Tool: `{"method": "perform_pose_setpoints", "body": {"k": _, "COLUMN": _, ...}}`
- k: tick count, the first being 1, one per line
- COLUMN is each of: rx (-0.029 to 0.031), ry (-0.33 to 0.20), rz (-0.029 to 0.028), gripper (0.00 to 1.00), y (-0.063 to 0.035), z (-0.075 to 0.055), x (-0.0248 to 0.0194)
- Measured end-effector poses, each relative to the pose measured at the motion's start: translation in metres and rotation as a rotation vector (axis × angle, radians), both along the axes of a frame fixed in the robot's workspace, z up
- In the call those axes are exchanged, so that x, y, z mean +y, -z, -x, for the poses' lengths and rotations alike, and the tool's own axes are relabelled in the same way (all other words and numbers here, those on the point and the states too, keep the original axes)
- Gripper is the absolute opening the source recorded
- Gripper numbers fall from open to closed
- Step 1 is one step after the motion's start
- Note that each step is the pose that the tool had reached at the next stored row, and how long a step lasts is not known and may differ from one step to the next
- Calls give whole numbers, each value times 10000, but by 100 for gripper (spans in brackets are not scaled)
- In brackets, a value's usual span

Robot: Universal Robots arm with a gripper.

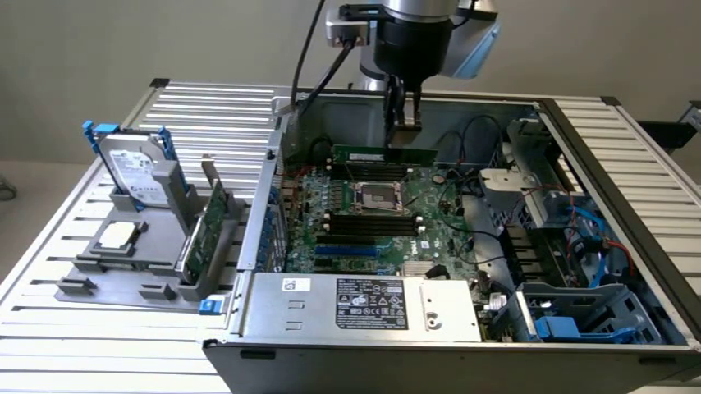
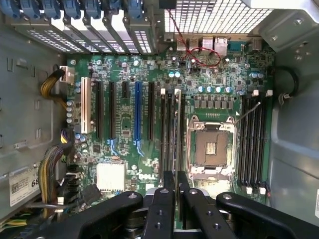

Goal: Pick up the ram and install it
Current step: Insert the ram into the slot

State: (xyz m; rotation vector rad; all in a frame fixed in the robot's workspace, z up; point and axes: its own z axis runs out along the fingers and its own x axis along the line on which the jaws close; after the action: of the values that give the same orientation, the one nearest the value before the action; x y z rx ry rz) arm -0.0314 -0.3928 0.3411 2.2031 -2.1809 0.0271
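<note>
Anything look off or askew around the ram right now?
Nothing stands out. The gripper holds the ram level above the motherboard, parallel to the black slots. No damage or loose parts visible. The CPU socket is empty.

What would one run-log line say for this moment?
hand: shut on ram | place: inside open computer case, over motherboard | seated: no
</note>
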Motion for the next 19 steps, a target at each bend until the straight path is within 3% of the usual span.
{"method": "perform_pose_setpoints", "body": {"k": 10, "rx": -1, "ry": 77, "rz": -2, "gripper": 14, "y": 182, "z": 19, "x": -146}}
{"method": "perform_pose_setpoints", "body": {"k": 19, "rx": -1, "ry": 76, "rz": -2, "gripper": 14, "y": 345, "z": 34, "x": -174}}
